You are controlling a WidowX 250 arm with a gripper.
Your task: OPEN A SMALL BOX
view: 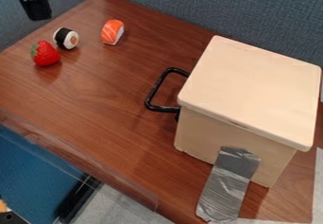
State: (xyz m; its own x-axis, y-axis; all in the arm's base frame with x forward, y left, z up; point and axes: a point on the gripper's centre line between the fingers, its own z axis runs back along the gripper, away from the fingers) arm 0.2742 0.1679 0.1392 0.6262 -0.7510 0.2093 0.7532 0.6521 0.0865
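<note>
Box (pixel 217 135) stands at three o'clock on the brown table (pixel 107 102), its lid (pixel 252 86) down over the top, a black handle (pixel 157 87) jutting out toward nine o'clock and grey tape (pixel 227 185) running from its wall onto the table near five o'clock. Between ten and eleven o'clock, at the view's edge, hangs the black gripper (pixel 34 3), apart from the box; whether it is open or closed I cannot tell. Strawberry (pixel 45 54) and sushi roll (pixel 65 38) lie near ten o'clock, salmon sushi (pixel 112 32) at eleven.
</note>
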